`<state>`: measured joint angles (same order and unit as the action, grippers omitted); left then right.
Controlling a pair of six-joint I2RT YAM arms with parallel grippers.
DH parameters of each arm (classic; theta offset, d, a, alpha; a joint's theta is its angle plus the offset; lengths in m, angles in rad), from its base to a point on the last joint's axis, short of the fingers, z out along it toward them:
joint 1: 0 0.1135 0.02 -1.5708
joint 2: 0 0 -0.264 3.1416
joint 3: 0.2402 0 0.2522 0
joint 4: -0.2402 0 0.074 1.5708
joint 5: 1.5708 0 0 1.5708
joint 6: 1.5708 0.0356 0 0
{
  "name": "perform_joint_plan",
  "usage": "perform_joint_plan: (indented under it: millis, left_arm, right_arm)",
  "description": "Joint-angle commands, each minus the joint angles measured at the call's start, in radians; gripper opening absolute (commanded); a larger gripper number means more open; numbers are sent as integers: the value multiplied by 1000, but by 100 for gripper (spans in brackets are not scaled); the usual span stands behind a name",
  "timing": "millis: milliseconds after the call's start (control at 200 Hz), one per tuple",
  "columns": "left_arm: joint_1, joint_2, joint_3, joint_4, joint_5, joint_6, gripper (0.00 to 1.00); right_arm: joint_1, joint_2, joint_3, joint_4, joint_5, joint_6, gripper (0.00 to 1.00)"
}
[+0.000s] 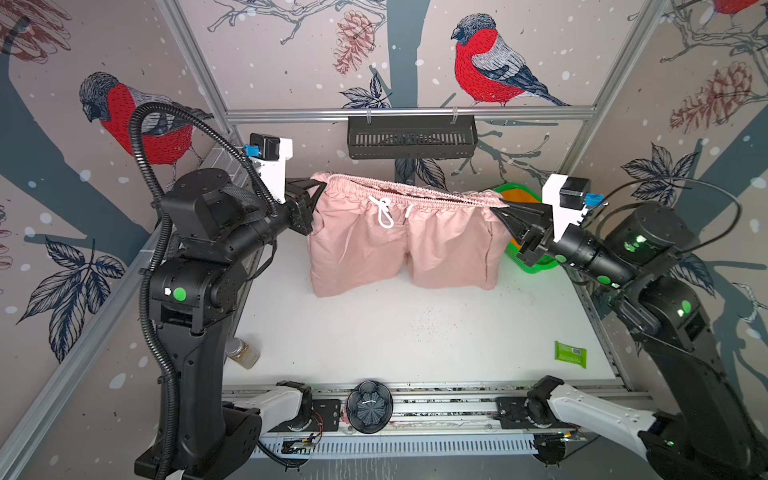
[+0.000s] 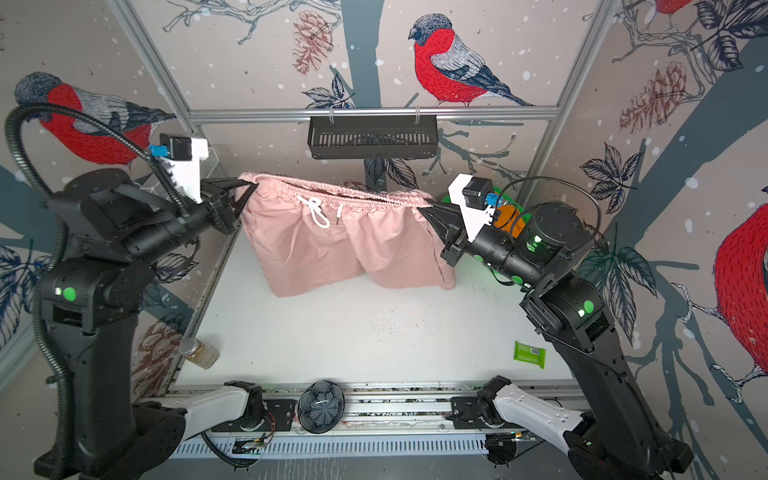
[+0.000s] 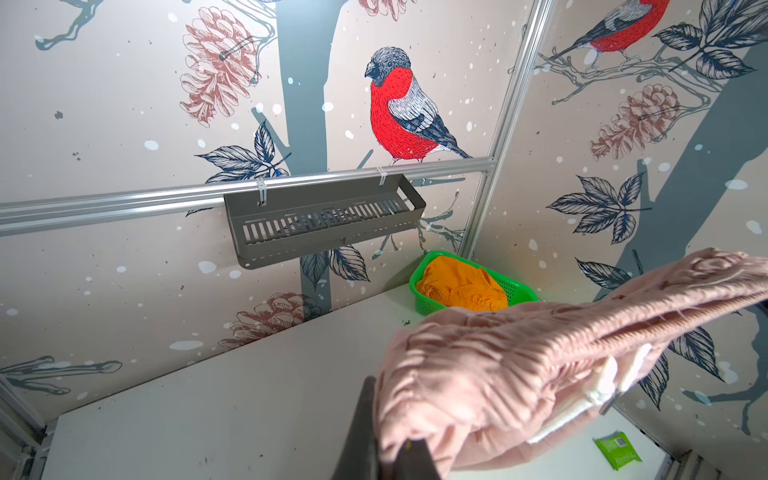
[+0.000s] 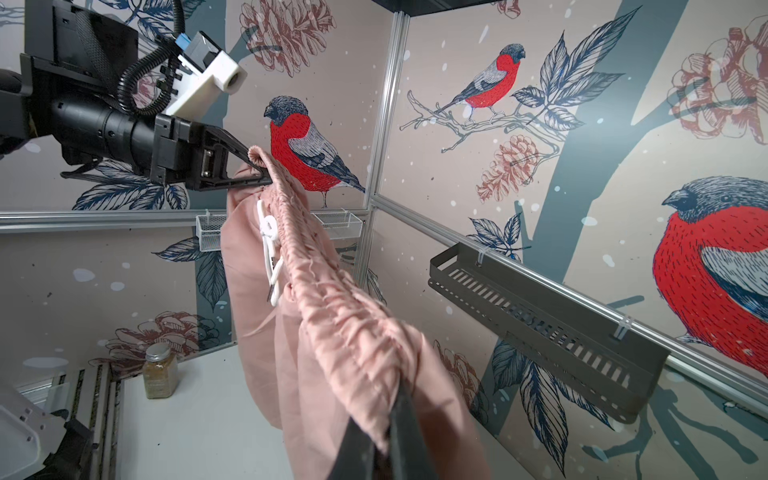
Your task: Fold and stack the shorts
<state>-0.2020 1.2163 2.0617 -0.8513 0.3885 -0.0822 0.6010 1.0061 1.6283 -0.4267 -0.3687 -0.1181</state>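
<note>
Pink shorts (image 1: pixel 399 245) hang stretched between the two arms over the white surface (image 1: pixel 395 340), and their leg hems seem to rest on it. At the left, the left claw (image 1: pixel 319 185) is clamped tight on one end of the gathered waistband. The white drawstring (image 1: pixel 384 212) dangles near the middle. At the right, the right claw (image 1: pixel 498 206) is pinched together on the other end. Holding both waistband ends raised and apart probably lets the cloth fall flat and square before it is laid down for folding. Further right, orange shorts (image 3: pixel 461 286) lie bunched in the green mesh basket (image 3: pixel 517 291) in the back corner, not yet folded, so stacking looks some way off.
</note>
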Motion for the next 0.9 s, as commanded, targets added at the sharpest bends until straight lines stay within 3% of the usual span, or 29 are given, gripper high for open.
perform_joint_plan:
  millis: [0,175,250,330,420,650,895]
  left_arm:
    - [6,25,33,-94,-72,-20,0]
    - [7,99,-77,-20,-203,2,0]
    - [10,120,-212,148,-236,21,0]
    - [27,163,-343,333,-192,40,0]
    - [37,256,-400,443,-191,45,0]
    - [105,566,-433,670,-303,53,0]
    - [145,889,-286,796,-311,50,0]
  right_arm:
    - [2,12,9,-22,57,-24,0]
    - [-39,127,-39,17,180,-97,0]
    - [-113,190,-92,108,168,-107,0]
    - [-190,270,-166,252,152,-106,0]
    - [-274,412,-201,378,52,-58,0]
    - [-320,820,-148,608,-40,26,0]
    - [-319,1238,148,697,-75,122,0]
